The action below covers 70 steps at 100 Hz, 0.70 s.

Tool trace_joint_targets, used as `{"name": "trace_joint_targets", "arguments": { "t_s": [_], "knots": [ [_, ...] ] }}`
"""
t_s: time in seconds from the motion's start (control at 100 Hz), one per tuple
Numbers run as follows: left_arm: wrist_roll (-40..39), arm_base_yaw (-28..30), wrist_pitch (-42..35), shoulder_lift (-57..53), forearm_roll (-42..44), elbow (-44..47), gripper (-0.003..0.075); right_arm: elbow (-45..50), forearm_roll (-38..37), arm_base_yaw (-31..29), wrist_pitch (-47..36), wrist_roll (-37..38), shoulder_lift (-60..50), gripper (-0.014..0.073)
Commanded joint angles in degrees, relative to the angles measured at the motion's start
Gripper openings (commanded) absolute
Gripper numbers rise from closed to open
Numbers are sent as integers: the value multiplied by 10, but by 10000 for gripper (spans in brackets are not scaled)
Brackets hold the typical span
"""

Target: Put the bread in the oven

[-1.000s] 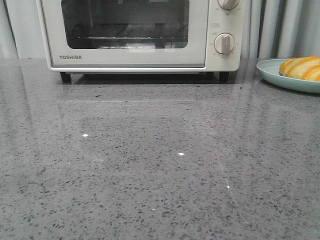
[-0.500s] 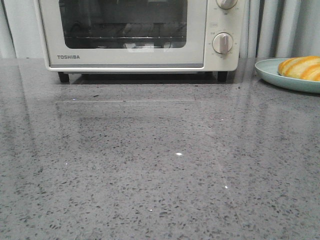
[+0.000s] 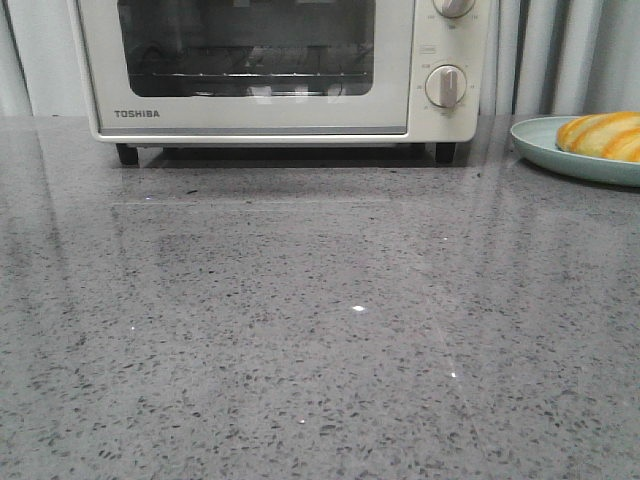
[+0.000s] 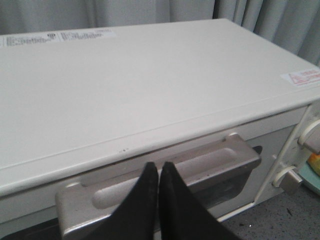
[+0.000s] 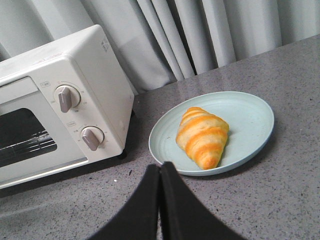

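Note:
The cream-white Toshiba oven (image 3: 270, 70) stands at the back of the grey counter with its glass door closed; it also shows in the left wrist view (image 4: 125, 95) and the right wrist view (image 5: 55, 125). The bread (image 5: 202, 136), an orange-brown roll with cream stripes, lies on a pale green plate (image 5: 250, 120) to the right of the oven, and also shows in the front view (image 3: 603, 134). My left gripper (image 4: 159, 166) is shut and empty, just above the oven's door handle (image 4: 210, 167). My right gripper (image 5: 161, 167) is shut and empty, above the counter near the plate's rim.
Grey curtains (image 5: 200, 35) hang behind the counter. Two round knobs (image 5: 75, 117) sit on the oven's right panel. The speckled grey counter (image 3: 320, 330) stretches in front of the oven. The plate (image 3: 550, 145) is partly cut off at the front view's right edge.
The front view has shifted slightly, so the oven sits a little further left in frame than earlier. Nothing else has visibly moved.

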Motion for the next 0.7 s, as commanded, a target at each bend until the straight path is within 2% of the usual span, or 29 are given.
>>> {"name": "trace_joint_targets", "arguments": {
  "t_s": [0.0,0.31,0.53,0.69],
  "knots": [
    [2,-5,-62,-7,0,-22,-21,-21,-7,0,-40,-6,7,-49],
    [2,-3,-60,15,0,-22,-21,-21,-7,0,-40,-6,7,-49],
    [2,-3,31,15,46,-22,-22,-21,-7,0,-40,-6,7,-49],
    [2,-5,76,9,48,-15,-22,-21,-7,0,-40,-6,7,-49]
  ]
}}
